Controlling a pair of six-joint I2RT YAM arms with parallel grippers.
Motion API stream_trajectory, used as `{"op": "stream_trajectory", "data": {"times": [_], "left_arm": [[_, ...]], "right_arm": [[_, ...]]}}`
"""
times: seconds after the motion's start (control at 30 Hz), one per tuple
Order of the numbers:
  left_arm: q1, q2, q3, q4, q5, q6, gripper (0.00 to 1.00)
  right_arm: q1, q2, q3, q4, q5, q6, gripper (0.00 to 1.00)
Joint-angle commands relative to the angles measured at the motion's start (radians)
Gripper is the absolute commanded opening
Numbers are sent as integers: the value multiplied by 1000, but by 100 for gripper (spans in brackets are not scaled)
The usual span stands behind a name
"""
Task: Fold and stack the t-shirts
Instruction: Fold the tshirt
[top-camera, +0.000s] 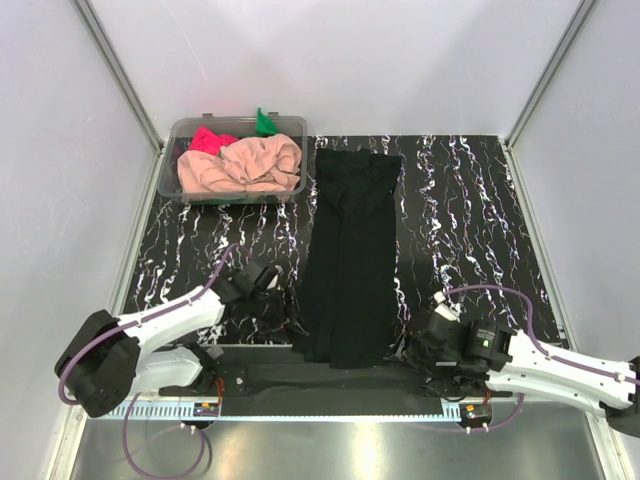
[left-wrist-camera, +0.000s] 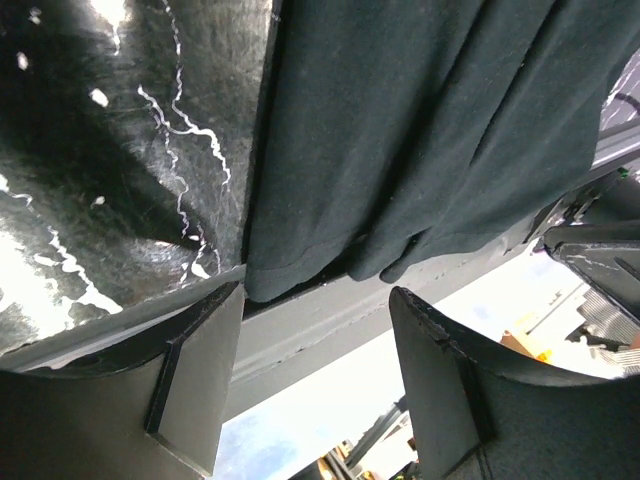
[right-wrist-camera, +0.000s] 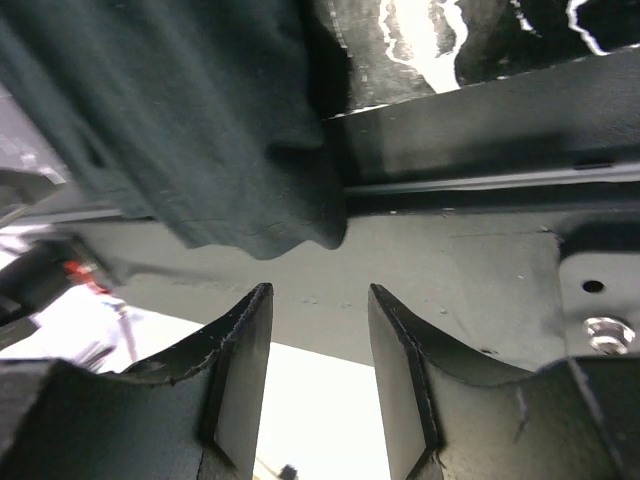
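Black t-shirt (top-camera: 350, 260) lies folded in long narrow strip down middle of table (top-camera: 460, 220), near hem at table's near edge. Left gripper (left-wrist-camera: 318, 300) sits low just beside hem's left corner, jaws spread, nothing between them. Right gripper (right-wrist-camera: 320, 295) sits just beside hem's right corner, jaws apart, empty. Clear tub (top-camera: 172, 180) at far left holds peach-pink shirt (top-camera: 245, 168), pink-red shirt (top-camera: 210, 140) and green shirt (top-camera: 265, 123), all crumpled.
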Motion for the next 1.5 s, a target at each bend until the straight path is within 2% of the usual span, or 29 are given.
{"op": "stream_trajectory", "data": {"times": [0.0, 0.23, 0.37, 0.67, 0.8, 1.07, 1.33, 1.47], "left_arm": [[7, 3, -28, 94, 57, -41, 66], [7, -45, -79, 132, 96, -41, 66], [7, -63, -111, 134, 121, -21, 66], [6, -85, -143, 142, 142, 43, 66], [7, -62, -157, 183, 163, 54, 66], [7, 24, -174, 258, 191, 72, 66], [7, 52, -165, 272, 206, 94, 66], [7, 60, -159, 272, 213, 101, 66]], "right_arm": [[7, -74, -31, 52, 55, 60, 50], [6, -65, -8, 52, 68, 5, 52], [6, -96, -97, 111, 36, 32, 52], [6, -156, -182, 151, 45, 11, 53], [6, -116, -176, 179, 64, 3, 54], [4, 3, -211, 352, 79, 15, 54], [-7, 83, -248, 481, 91, 6, 54], [-11, 100, -257, 478, 68, 2, 54]]}}
